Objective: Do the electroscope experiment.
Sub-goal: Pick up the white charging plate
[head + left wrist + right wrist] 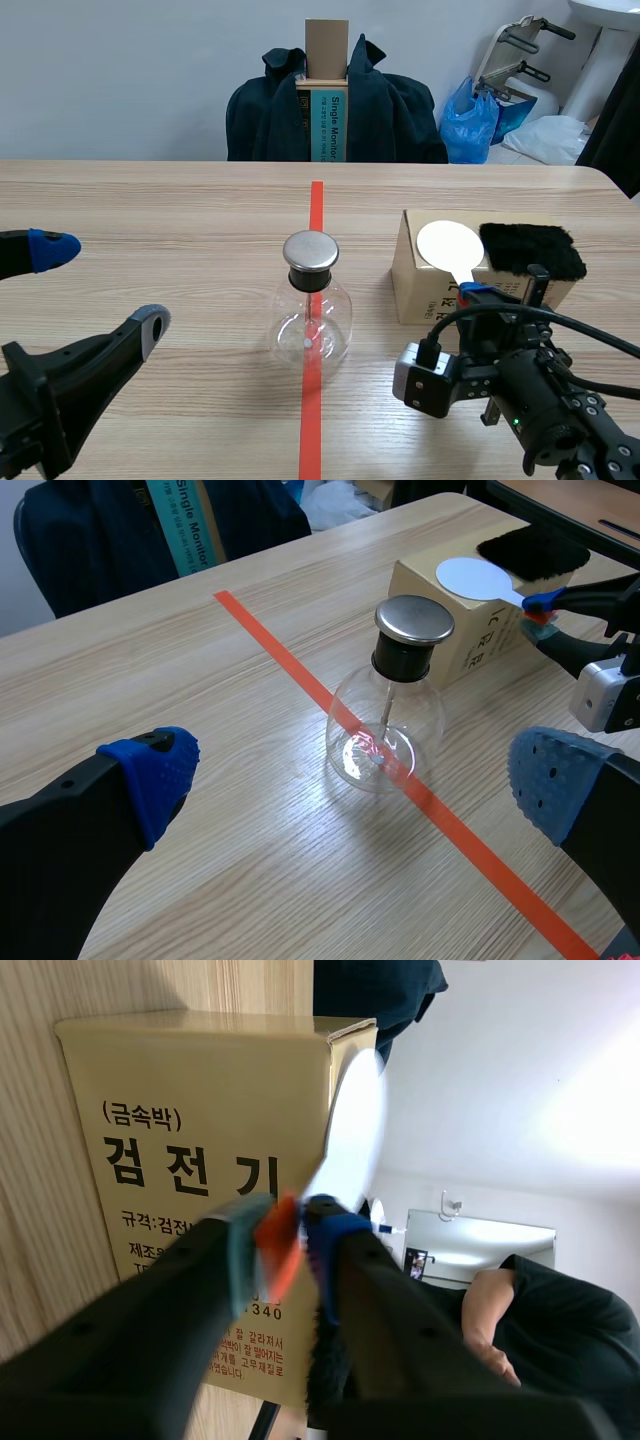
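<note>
The electroscope, a clear glass flask (312, 315) with a metal cap (310, 252), stands on the red tape line mid-table. To its right sits a cardboard box (420, 290) topped by a white disc paddle (447, 243) and a black fur pad (530, 250). My right gripper (478, 293) is at the box's near side, shut on the paddle's orange handle (278, 1245), with the disc (355, 1130) standing up beyond the fingers. My left gripper (100, 288) hangs wide open at the left; the flask (385, 720) lies ahead of it, between its fingers' lines.
A chair draped with a dark jacket (390, 110) holds an upright box (327, 90) behind the table's far edge. A blue bag (475, 120) lies behind at the right. Bare wood (150, 220) spreads left of the flask.
</note>
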{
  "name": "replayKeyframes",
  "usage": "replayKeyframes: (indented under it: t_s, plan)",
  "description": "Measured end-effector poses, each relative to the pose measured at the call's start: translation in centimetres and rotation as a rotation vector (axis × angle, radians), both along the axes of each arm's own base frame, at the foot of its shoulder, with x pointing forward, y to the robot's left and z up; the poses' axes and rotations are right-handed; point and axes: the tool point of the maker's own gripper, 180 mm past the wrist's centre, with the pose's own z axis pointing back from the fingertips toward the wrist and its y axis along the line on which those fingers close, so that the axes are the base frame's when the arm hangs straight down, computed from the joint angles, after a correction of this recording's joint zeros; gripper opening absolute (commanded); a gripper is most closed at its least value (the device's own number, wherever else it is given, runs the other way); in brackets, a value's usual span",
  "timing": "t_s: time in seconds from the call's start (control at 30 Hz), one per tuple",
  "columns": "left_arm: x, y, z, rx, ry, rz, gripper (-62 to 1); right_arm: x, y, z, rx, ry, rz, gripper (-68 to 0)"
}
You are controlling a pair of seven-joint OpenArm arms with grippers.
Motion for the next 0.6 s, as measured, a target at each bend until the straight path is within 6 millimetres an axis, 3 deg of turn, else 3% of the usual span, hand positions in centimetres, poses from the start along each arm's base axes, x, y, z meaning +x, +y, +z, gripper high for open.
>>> replayKeyframes:
  t_s: [0.27,0.37,0.47,0.6]
  plan:
    - [0.0,0.0,0.0,0.0,0.0,0.0,1.4,0.2,0.0,0.8,0.008,-0.039,0.001,-66.8]
    - [0.0,0.0,0.0,0.0,0.0,0.0,1.4,0.4,0.1,2.3,0.024,-0.118,0.0,-66.8]
    - [0.0,0.0,0.0,0.0,0.0,0.0,1.4,0.7,0.0,4.6,0.029,-0.209,0.015,-66.8]
    - [0.0,0.0,0.0,0.0,0.0,0.0,1.4,1.5,-0.9,10.1,0.088,-0.378,-0.004,-66.8]
